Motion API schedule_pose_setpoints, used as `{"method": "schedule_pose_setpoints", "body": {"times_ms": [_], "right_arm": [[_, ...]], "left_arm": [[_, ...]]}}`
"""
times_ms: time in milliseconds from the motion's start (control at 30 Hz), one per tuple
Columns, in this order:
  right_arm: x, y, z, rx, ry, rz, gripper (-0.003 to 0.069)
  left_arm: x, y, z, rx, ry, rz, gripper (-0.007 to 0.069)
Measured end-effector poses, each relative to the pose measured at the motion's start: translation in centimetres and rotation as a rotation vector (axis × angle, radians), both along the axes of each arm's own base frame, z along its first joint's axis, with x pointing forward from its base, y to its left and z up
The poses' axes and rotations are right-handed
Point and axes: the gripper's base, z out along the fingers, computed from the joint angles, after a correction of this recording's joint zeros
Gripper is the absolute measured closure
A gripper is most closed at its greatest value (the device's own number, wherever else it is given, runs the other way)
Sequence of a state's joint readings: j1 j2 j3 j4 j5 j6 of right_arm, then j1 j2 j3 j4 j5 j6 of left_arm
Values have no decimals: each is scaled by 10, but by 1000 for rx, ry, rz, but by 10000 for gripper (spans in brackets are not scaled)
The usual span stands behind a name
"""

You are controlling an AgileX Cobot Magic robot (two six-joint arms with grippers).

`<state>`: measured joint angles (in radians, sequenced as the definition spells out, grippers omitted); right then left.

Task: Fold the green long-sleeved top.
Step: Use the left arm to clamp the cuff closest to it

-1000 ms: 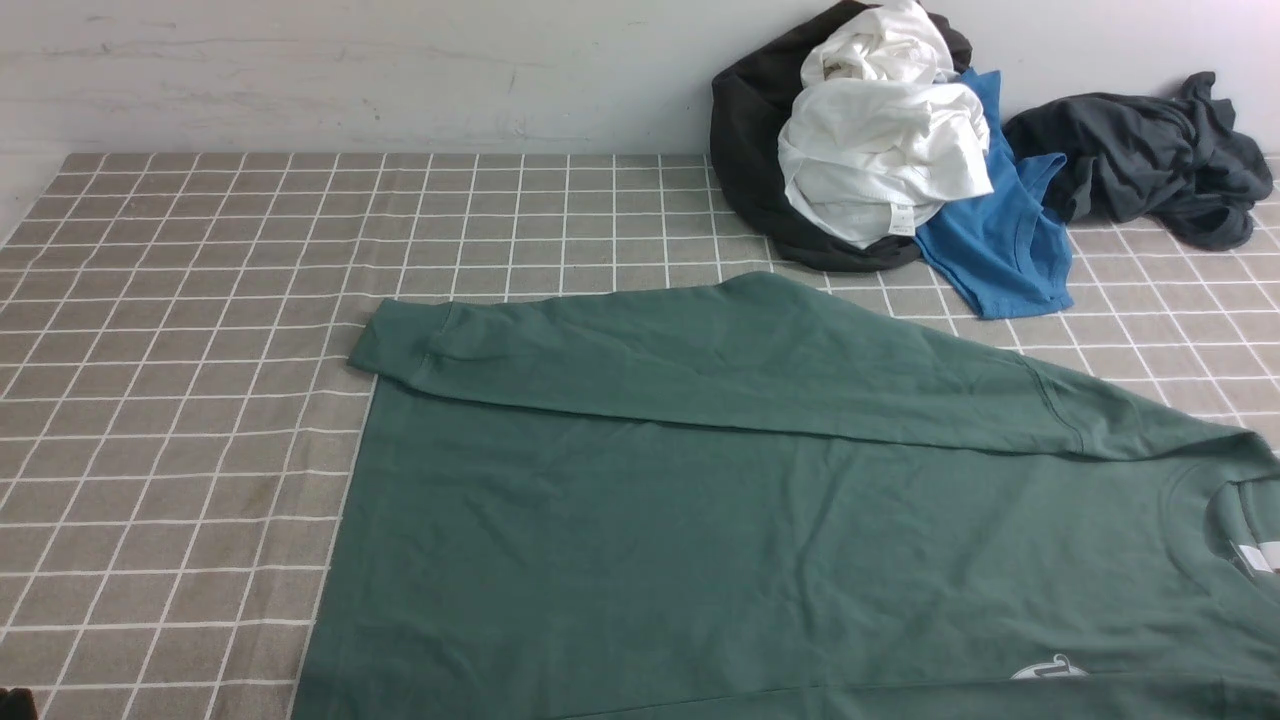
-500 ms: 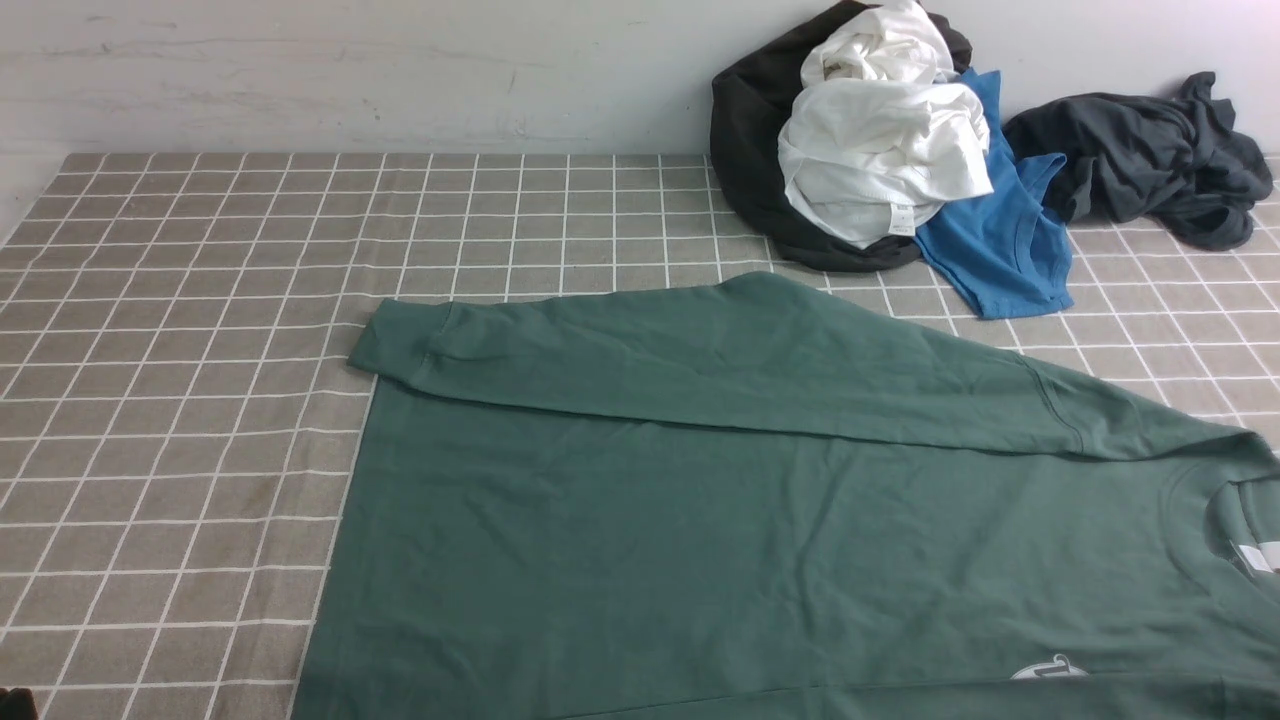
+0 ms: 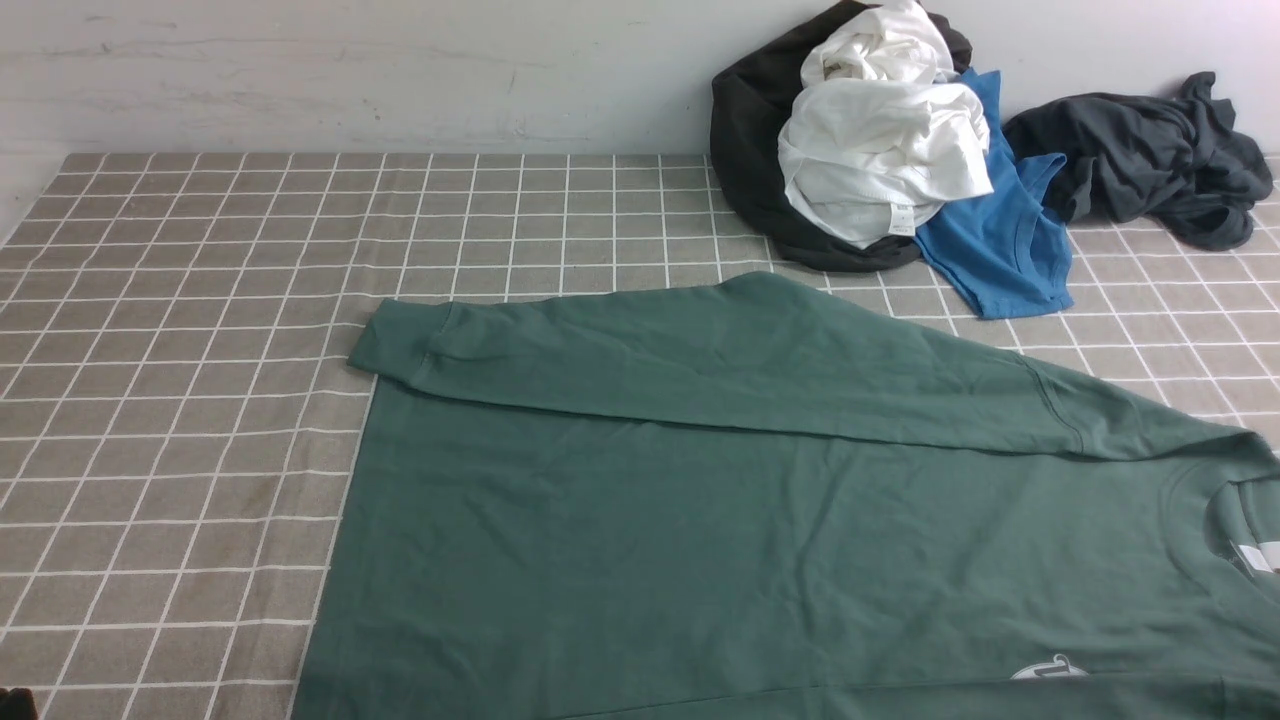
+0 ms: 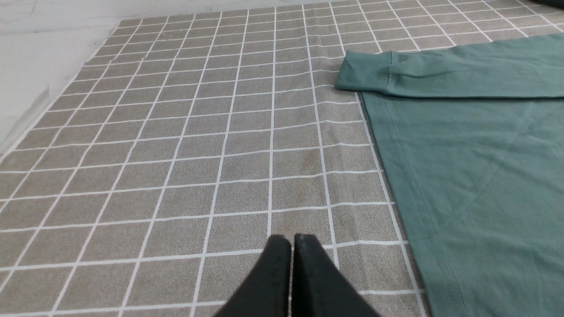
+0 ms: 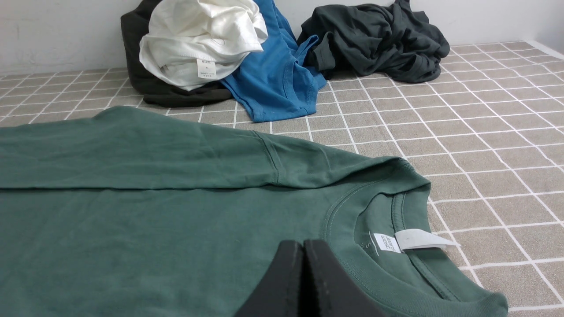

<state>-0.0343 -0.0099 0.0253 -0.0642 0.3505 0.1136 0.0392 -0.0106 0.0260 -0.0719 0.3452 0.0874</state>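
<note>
Both sleeves folded across the green long-sleeved top (image 3: 760, 520) — otherwise flat.

You've open tablecloth (image 3: 180, 330) left & back-left. Back right's blocked: clothes pile (image 3: 870, 150) + dark grey garment (image 3: 1140, 160) by the wall (image 3: 400, 70). The green long-sleeved top (image 3: 750, 520) covers centre & right front.

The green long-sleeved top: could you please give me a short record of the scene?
top: green long-sleeved top flat on checked cloth, collar to the robot's right
sleeves: both sleeves folded across the body
left gripper: shut, over the cloth beside the hem
right gripper: shut, over the top near the collar
behind: white garment, blue T-shirt, dark grey garment by the wall
</note>
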Motion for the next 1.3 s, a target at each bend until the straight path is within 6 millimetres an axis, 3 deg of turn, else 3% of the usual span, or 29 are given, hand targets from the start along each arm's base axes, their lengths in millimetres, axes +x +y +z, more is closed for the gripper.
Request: {"method": "schedule_pose_setpoints", "body": {"times_ms": [1300], "right_arm": [[0, 1, 0, 26, 0, 3, 675]], "left_arm": [[0, 1, 0, 25, 0, 2, 631]]}}
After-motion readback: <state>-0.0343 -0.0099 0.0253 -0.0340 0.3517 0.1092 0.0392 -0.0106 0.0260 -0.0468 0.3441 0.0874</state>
